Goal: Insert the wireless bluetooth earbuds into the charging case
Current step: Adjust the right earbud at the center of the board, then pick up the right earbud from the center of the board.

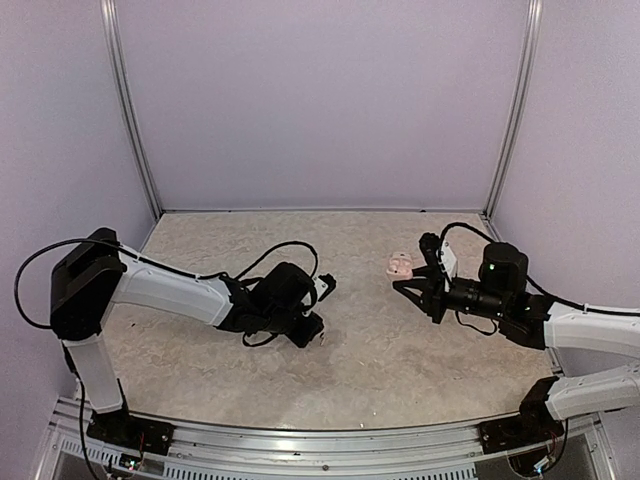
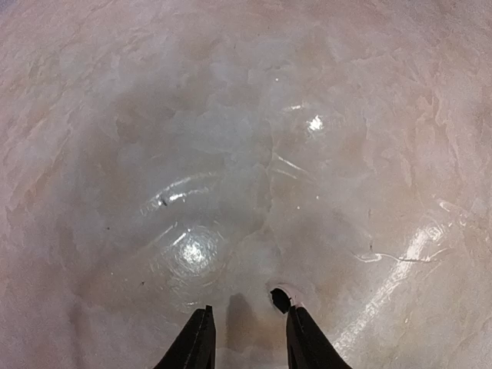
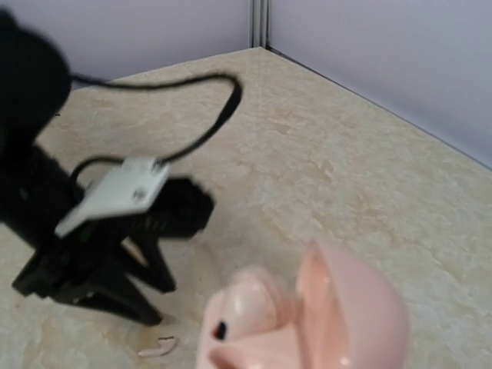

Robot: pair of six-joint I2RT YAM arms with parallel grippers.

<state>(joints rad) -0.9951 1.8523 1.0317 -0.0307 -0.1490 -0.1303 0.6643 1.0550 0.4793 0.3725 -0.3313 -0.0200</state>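
Presently the step in hand, as I judge it, is the pickup of a loose earbud. It lies flat on the table just beside the tips of the left gripper, well apart from the charging case. To do this well I would shift the tips sideways until the earbud sits squarely between them and lower them until they just graze the surface. I would then close slowly, since so small and smooth a piece may squirt out. The left arm reaches low across the middle of the table, wrist bent down, fingers pointing at a slant toward the surface. Its jaws stand parted with nothing between them. The left wrist view shows bare table in the gap and a small speck just ahead of one fingertip, too unclear to name. The pink case sits on the right side, lid up, at the tips of the right gripper, whose arm is held level well above the table. Its fingers look spread either side of the case, but I cannot tell whether they clamp it.
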